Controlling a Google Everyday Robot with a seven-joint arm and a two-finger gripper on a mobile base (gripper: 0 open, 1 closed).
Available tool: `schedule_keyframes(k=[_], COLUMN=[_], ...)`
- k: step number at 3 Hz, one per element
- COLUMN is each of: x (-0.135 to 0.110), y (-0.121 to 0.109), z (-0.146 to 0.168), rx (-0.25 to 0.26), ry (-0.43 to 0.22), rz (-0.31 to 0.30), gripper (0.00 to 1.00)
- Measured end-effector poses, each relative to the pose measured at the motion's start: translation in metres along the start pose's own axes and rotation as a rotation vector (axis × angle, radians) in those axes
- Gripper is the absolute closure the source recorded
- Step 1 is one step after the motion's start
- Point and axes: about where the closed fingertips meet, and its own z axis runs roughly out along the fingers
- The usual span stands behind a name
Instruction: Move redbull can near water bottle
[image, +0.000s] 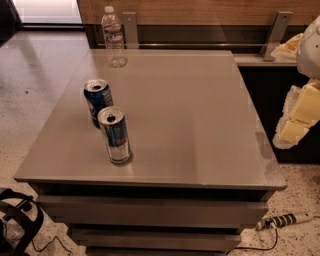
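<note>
While the redbull can (114, 135) stands upright front-left on the grey table (200, 125), just beside a shorter dark blue can (97, 100), the water bottle (113, 37) stands well apart at the far-left corner. Gripper (295, 122), seemingly the pale yellowish shape, hangs beyond the table's right edge; grip state: open, empty.

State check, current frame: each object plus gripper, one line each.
redbull can: upright, front-left of table, not held.
dark blue can: upright, just behind the redbull can.
water bottle: upright, capped, far-left corner.
gripper: beyond the table's right edge, away from all three.
</note>
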Motion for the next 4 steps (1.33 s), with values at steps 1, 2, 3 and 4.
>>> schedule_keyframes(k=[1,2,3,4], x=[-0.009,-0.04,-0.092,-0.106], y=[0.007,0.017,0.023,0.027], z=[0.012,0.024,0.039,0.034], rx=[-0.021,-0.045,-0.107,-0.123], ry=[-0.16,-0.348,-0.562,-0.609], rz=[-0.044,-0.09,-0.123,-0.122], gripper=[0.0,0.0,0.0,0.0])
